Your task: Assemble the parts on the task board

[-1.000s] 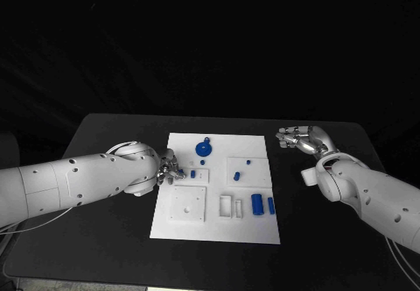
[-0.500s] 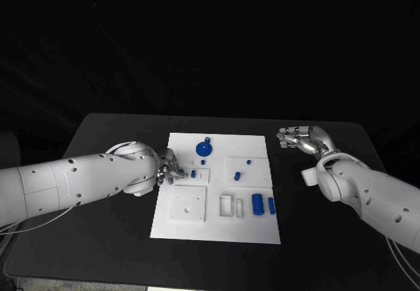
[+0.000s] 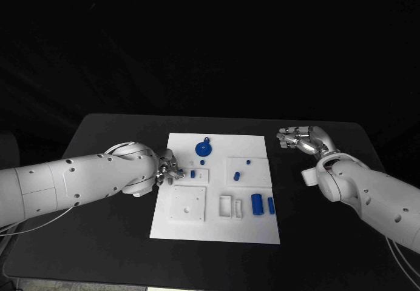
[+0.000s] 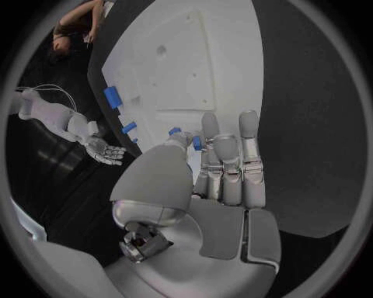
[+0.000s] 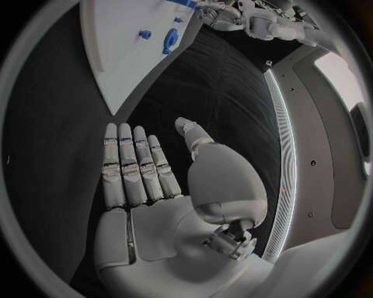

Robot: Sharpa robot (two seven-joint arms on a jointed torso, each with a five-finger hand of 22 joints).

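On the task board [image 3: 216, 188], near its left edge, a small blue part [image 3: 182, 174] is pinched by the left hand [image 3: 168, 169].
Right hand [image 3: 299, 140] is held over the black table [image 3: 105, 139] right of the board, fingers straight, side by side, nothing held.

Right hand [image 5: 155, 186], lower centre of frame: palm facing the camera, fingers straight and side by side, thumb apart, holding nothing; black table [image 5: 210, 81] behind; task board [image 5: 117, 43], upper left, bearing blue parts [image 5: 170, 40]; left hand [image 5: 225, 15] at top edge.
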